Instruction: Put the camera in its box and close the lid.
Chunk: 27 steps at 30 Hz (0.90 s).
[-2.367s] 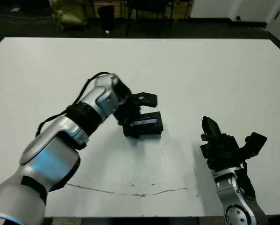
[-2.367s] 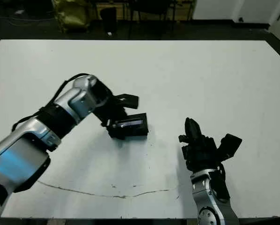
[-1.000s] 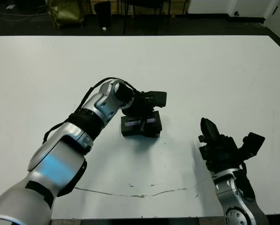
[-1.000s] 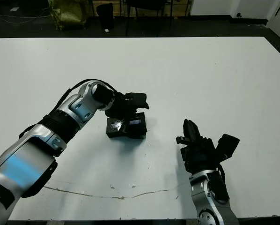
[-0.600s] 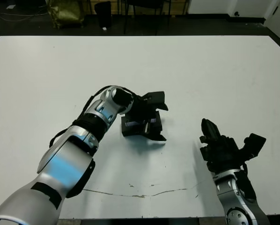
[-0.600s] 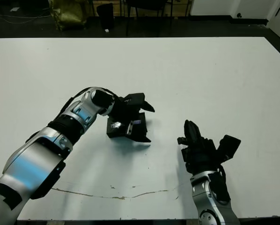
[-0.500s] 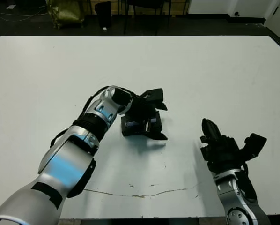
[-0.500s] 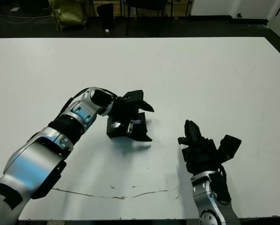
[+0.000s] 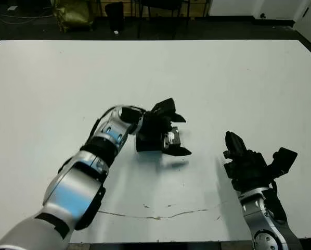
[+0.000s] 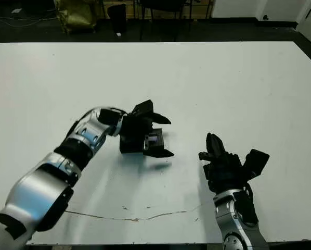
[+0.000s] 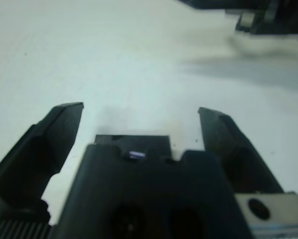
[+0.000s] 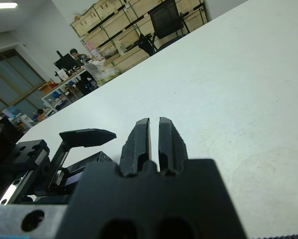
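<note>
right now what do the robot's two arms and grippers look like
Both arms are glossy silver shells with black joint bands. The left arm carries a thin black cable looping near the wrist. The left gripper and right gripper are matte black, each with two tapered fingers; ridged teeth line one finger.

You can't see all of the box point(image 9: 154, 141): the left gripper point(image 9: 172, 134) sits over it with its fingers spread, so whether the lid is on it, or the camera inside it, can't be told. In the left wrist view the gripper's own body covers whatever lies beneath it. Near the box, the right gripper point(image 10: 214, 145) has its arm cut off by the picture's lower edge.
</note>
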### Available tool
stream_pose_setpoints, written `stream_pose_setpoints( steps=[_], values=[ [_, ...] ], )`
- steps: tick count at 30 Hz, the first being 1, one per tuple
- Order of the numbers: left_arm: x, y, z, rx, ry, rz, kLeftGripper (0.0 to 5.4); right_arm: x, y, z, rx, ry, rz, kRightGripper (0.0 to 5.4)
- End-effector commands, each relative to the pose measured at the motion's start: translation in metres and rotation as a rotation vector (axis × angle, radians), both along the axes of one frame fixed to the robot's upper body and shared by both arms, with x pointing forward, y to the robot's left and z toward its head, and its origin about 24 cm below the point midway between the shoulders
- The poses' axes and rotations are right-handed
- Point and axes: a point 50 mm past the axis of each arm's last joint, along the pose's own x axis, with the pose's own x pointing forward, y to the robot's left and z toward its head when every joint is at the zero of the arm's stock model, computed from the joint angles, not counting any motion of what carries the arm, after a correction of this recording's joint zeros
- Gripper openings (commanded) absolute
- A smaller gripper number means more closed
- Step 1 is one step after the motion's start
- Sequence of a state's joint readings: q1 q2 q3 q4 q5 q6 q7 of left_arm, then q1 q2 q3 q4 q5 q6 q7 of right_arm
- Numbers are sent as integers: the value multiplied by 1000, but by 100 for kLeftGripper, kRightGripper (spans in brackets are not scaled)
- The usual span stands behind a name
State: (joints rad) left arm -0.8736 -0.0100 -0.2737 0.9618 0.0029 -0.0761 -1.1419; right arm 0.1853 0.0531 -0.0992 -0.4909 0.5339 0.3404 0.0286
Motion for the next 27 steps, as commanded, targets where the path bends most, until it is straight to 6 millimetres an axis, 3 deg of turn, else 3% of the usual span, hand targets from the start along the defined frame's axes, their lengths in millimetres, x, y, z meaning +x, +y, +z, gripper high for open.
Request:
stream_pose_setpoints(
  steps=[1, 6, 11, 19, 27],
  values=[
    [-10, 6, -29, -12, 110, 64, 538, -1, -4, -4, 0, 22, -2, 0],
    [-14, 9, -45, -28, 161, 134, 538, -3, -5, -3, -1, 26, -8, 0],
    [-21, 16, -67, -51, 348, 261, 538, -4, -6, -2, -1, 26, -20, 0],
    [-36, 39, -98, -95, 466, 433, 538, -6, -8, -1, -8, 19, -23, 0],
    [-42, 61, -105, -158, 493, 503, 538, -4, -8, 2, -15, 25, -11, 0]
  ],
)
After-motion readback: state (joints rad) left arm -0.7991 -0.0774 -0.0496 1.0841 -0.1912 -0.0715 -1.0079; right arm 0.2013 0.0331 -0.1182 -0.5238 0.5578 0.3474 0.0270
